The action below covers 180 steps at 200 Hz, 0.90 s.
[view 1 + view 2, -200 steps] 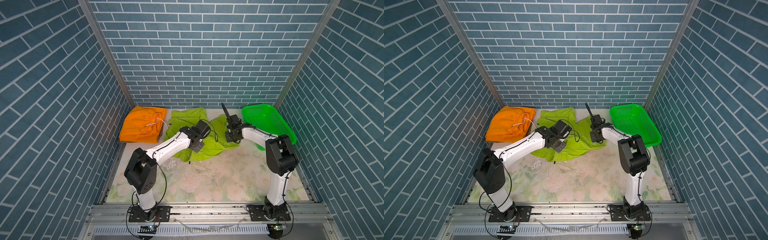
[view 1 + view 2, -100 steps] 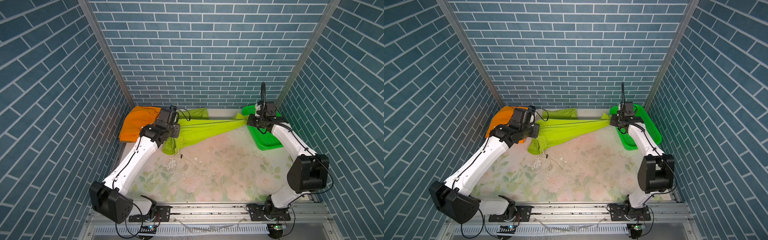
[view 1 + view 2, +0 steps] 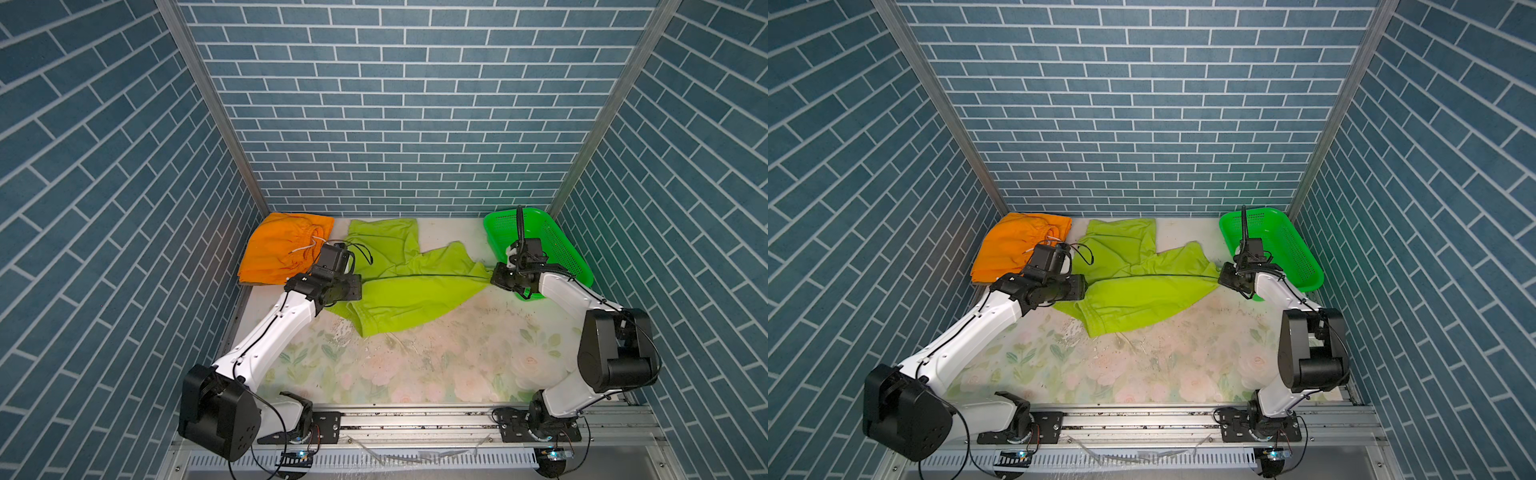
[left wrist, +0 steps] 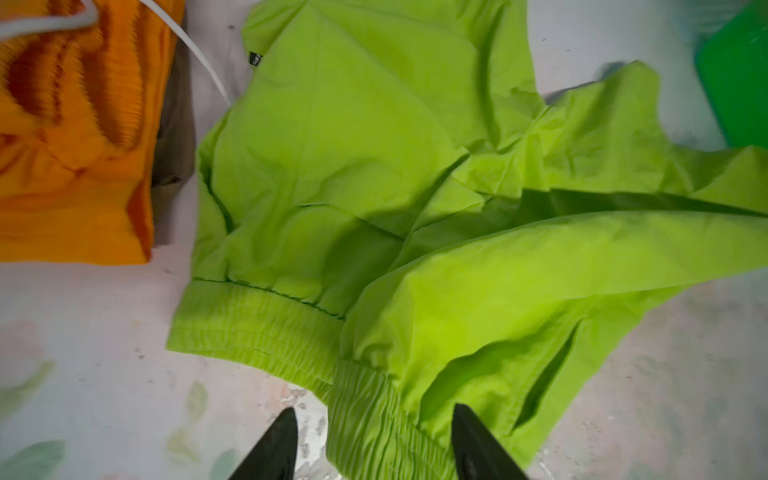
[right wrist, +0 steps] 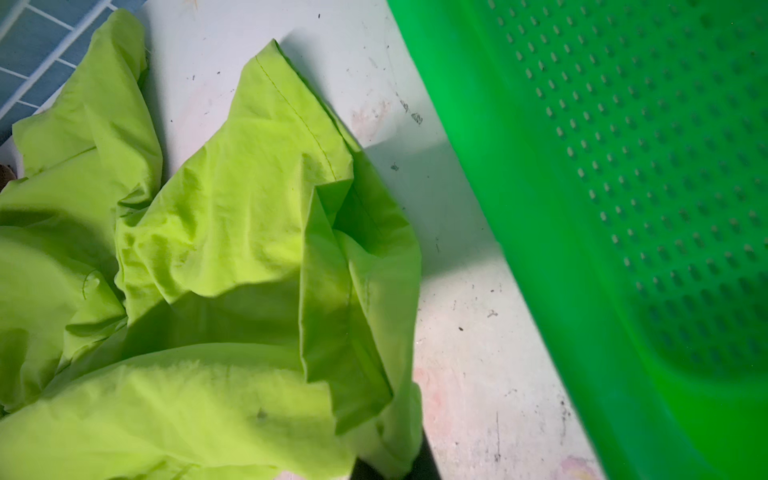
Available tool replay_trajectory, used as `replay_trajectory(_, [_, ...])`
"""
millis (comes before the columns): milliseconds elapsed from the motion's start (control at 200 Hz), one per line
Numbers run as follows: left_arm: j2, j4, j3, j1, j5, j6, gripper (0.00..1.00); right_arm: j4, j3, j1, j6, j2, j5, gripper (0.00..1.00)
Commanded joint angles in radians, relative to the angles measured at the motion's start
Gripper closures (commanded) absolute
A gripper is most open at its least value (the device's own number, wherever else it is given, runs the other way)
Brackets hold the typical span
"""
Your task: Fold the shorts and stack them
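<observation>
Lime green shorts (image 3: 415, 299) lie crumpled, right fingers (image 5: 368, 471) clamped on them, left fingers (image 4: 278, 449) apart.

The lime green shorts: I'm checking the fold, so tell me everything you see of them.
The lime green shorts are thin, creased cloth with a gathered elastic waistband, a side pocket slit and a small dark label. They lie rumpled on the table, between the orange shorts and green basket. The right gripper, jaws shut, pinches one end; the left gripper, jaws open, straddles the waistband.
</observation>
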State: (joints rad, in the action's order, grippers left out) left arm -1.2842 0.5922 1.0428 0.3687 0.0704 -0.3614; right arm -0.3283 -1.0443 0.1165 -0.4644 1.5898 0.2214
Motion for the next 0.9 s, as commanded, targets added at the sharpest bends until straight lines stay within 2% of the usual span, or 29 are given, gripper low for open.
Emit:
replay_trajectory(0, [0.045,-0.001,-0.009,-0.004,0.128,-0.053,0.10,0.035,-0.001,-0.004,-0.016,-0.007,0.003,1.00])
replay_trajectory(40, [0.062,0.003,-0.020,0.005,0.156,-0.061,0.01,0.035,-0.005,-0.004,-0.014,-0.004,0.002,1.00])
replay_trajectory(110, [0.083,0.011,-0.025,0.058,0.195,-0.061,0.00,0.036,-0.015,-0.004,-0.016,0.004,0.004,1.00])
replay_trajectory(220, [0.087,0.037,-0.030,0.203,0.148,-0.035,0.00,0.037,-0.036,-0.006,-0.015,0.022,0.005,1.00])
replay_trajectory(425, [-0.040,0.120,-0.015,0.471,-0.051,0.011,0.03,0.039,-0.059,-0.016,-0.013,0.050,0.020,1.00])
replay_trajectory(490, [-0.120,0.169,-0.001,0.526,-0.169,0.037,0.04,0.046,-0.057,-0.021,-0.019,0.055,0.034,1.00])
replay_trajectory(560, [-0.191,0.195,0.000,0.555,-0.279,0.086,0.05,0.053,-0.050,-0.026,-0.020,0.054,0.044,1.00])
replay_trajectory(705, [-0.280,0.192,-0.029,0.563,-0.353,0.159,0.06,0.045,-0.046,-0.037,-0.013,0.046,0.050,1.00])
replay_trajectory(895, [-0.299,0.199,-0.055,0.559,-0.417,0.160,0.07,0.052,-0.031,-0.055,-0.010,0.039,0.059,1.00])
